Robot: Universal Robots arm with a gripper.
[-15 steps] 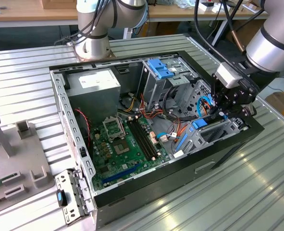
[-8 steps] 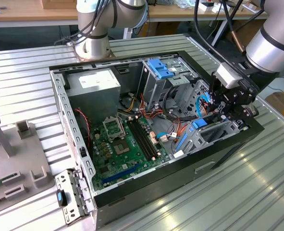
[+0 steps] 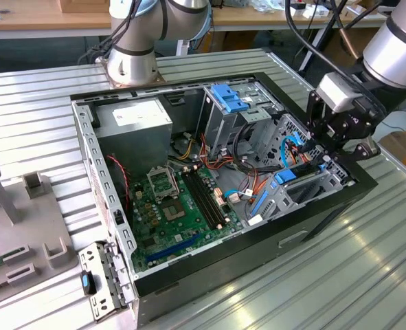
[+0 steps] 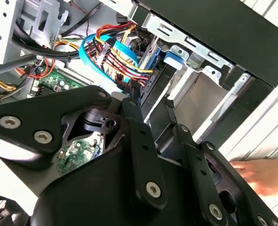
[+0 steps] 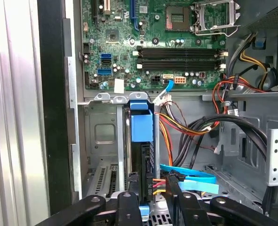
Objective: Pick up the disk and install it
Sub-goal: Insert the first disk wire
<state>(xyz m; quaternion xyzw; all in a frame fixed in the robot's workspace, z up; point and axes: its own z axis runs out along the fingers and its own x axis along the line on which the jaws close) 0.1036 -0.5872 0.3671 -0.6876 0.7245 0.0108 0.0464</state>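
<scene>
The disk stands on edge in the drive bay at the front corner of the open computer case (image 3: 189,275). Its bright blue carrier (image 5: 141,123) shows at the top of the slot, with the dark edge of the drive below it. The same blue carrier (image 3: 284,177) shows in the exterior view and as a blue tab (image 4: 172,59) in the second wrist view. My gripper (image 5: 150,179) hangs right over that bay, open. Its two black fingers (image 5: 131,188) straddle the near end of the disk with a gap on each side. In the exterior view the gripper (image 3: 324,157) is at the case's right end.
Red, yellow and blue cables (image 5: 186,127) crowd the bay's side. The motherboard (image 3: 175,206), a grey power-supply box (image 3: 134,120) and a tall cage with a blue top (image 3: 227,100) fill the case. A person's hand (image 4: 266,174) rests outside the case wall.
</scene>
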